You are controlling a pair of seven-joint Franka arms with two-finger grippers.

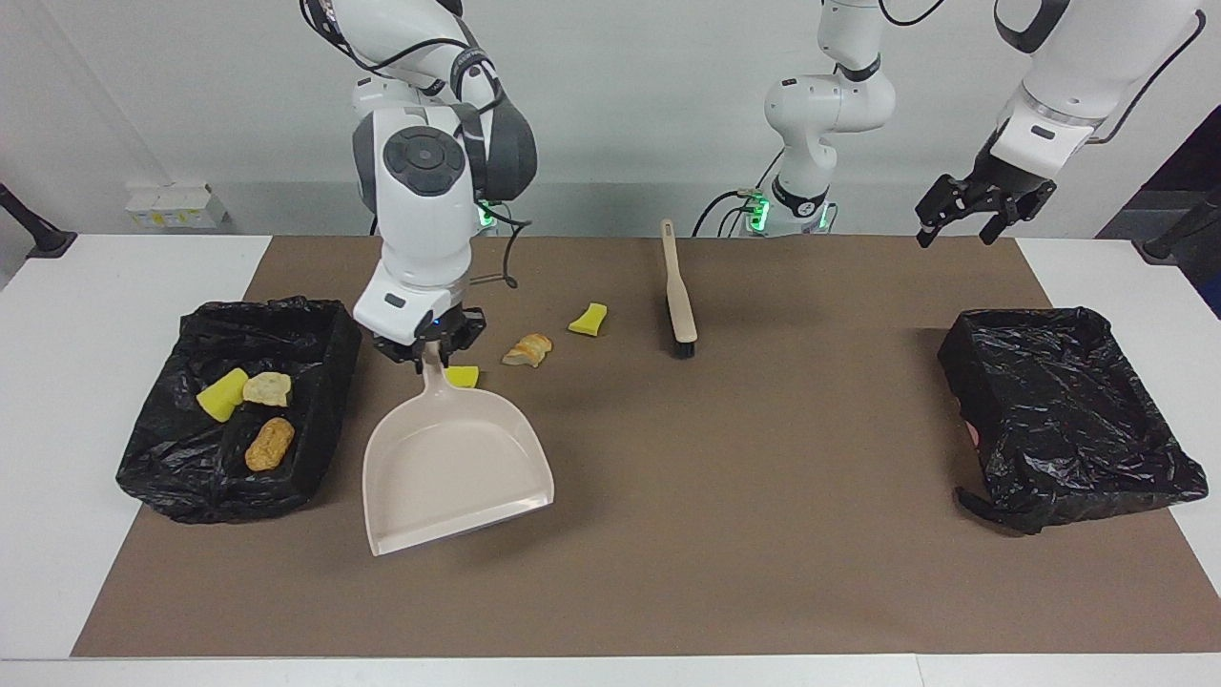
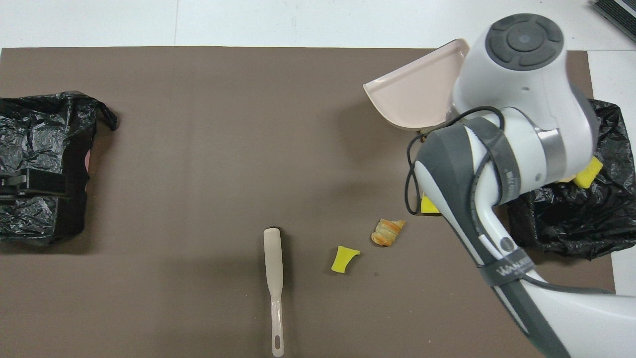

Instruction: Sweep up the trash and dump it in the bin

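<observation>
My right gripper (image 1: 426, 349) is shut on the handle of the beige dustpan (image 1: 453, 468), which it holds low over the mat beside the black-lined bin (image 1: 320, 324); the pan also shows in the overhead view (image 2: 417, 99). In that bin lie a yellow sponge piece (image 1: 221, 393) and two bread chunks (image 1: 266, 387) (image 1: 270, 444). On the mat lie a yellow sponge piece (image 1: 464, 377), partly hidden by the handle, a bread chunk (image 1: 527, 350) and another yellow sponge piece (image 1: 589, 319). The pan hides the mat under it. My left gripper (image 1: 983, 210) waits open, raised at its own end of the table.
The beige brush (image 1: 678, 296) lies on the mat near the robots, bristles pointing away from them. A second black-lined bin (image 1: 1068, 410) stands at the left arm's end. White table (image 1: 57, 401) borders the brown mat.
</observation>
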